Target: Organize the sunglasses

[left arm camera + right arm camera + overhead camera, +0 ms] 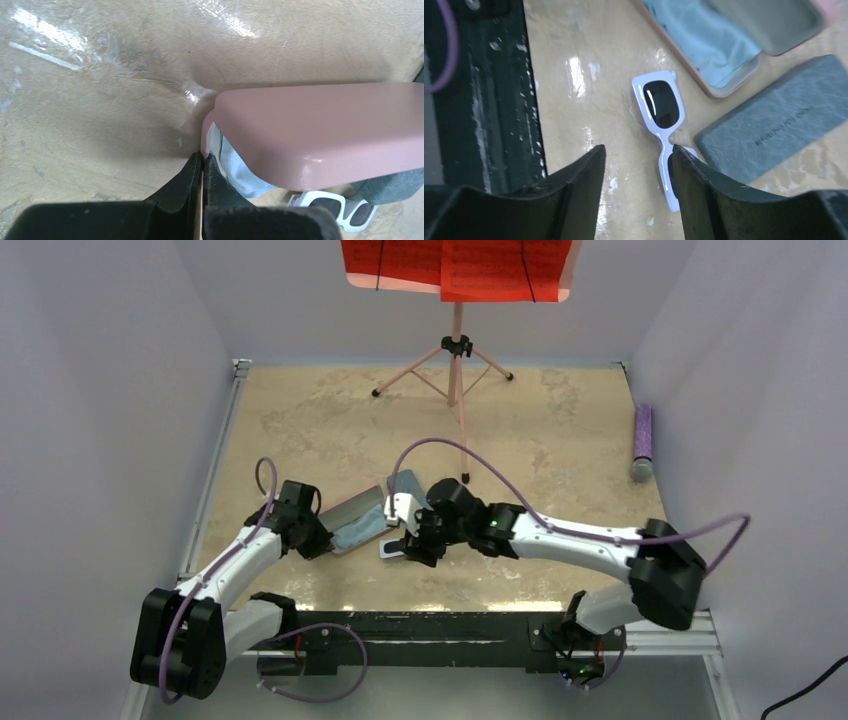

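The white sunglasses point(663, 106) with dark lenses lie flat on the tan table, free of any grip. My right gripper point(638, 149) hangs open just above them, and its right finger point(704, 190) covers one lens. The sunglasses also show in the top view point(392, 549) and the left wrist view point(340, 207). The pink case point(698, 81) lies open beside them with a light blue cloth point(704, 40) inside. My left gripper point(202, 156) is shut on the corner rim of the pink case point(325, 130), at its left end point(352, 512).
A closed grey case point(774, 125) lies behind the sunglasses and the right gripper point(408, 483). A pink tripod stand point(455, 360) with a red sheet stands at the back. A purple cylinder point(642, 440) lies by the right wall. A black rail point(430, 625) runs along the near edge.
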`<state>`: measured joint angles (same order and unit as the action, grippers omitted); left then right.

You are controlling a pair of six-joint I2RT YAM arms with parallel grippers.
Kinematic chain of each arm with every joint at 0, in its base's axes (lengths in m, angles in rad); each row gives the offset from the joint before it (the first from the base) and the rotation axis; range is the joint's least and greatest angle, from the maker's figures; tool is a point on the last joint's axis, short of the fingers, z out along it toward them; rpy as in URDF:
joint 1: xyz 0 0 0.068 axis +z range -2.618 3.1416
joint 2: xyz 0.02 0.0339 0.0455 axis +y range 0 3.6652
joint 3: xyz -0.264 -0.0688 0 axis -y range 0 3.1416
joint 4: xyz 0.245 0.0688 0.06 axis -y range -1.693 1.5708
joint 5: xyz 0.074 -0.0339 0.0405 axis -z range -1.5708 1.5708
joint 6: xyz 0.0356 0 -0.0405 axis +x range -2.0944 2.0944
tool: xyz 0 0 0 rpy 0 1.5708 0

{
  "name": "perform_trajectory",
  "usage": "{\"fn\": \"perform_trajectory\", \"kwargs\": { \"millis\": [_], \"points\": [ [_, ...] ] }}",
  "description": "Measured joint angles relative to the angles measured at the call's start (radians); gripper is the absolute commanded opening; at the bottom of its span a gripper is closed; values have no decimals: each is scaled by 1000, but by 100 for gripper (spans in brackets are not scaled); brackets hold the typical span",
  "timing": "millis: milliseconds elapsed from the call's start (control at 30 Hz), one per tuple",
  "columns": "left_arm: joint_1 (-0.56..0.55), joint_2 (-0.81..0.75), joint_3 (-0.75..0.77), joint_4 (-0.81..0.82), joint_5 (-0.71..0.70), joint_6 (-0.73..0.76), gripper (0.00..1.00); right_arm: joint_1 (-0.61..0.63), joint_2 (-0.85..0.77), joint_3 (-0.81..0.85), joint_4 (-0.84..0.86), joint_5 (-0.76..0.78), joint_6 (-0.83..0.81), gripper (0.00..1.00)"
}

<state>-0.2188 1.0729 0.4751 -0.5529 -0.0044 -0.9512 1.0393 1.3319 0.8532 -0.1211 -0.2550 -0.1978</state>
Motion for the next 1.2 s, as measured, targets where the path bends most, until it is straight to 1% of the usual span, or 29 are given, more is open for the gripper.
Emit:
{"fn": "perform_trajectory", "kwargs": {
  "millis": [100,167,233,433,567,667,733,800,833,900,967,1100,1200],
  "points": [
    [0,0,0,-13,-17,-7,0,0,183,90,-62,-28,-94,57],
    [0,0,0,-15,-24,-8,0,0,277,148,-82,-31,-143,58],
    [0,-1,0,-15,-29,-9,0,0,337,182,-81,-29,-184,59],
    [0,-1,0,-19,-37,-10,0,0,426,228,-104,2,-285,59],
    [0,-1,2,-24,-50,-11,0,0,496,254,-115,16,-303,59],
    [0,-1,2,-26,-56,-11,0,0,508,251,-105,40,-302,57],
    [0,0,4,-28,-56,-11,0,1,507,249,-101,55,-300,54],
    [0,0,6,-32,-57,-11,0,0,502,239,-88,64,-295,48],
    [0,0,6,-33,-59,-11,0,0,496,229,-81,70,-292,43],
    [0,0,6,-34,-60,-10,0,-1,476,204,-72,84,-280,29],
    [0,0,6,-34,-60,-10,0,-5,449,171,-69,90,-260,18],
    [0,0,6,-34,-59,-9,0,-8,364,107,-50,107,-222,8],
    [-5,0,6,-34,-59,-7,0,-9,309,56,-38,107,-181,5]
  ]
}}
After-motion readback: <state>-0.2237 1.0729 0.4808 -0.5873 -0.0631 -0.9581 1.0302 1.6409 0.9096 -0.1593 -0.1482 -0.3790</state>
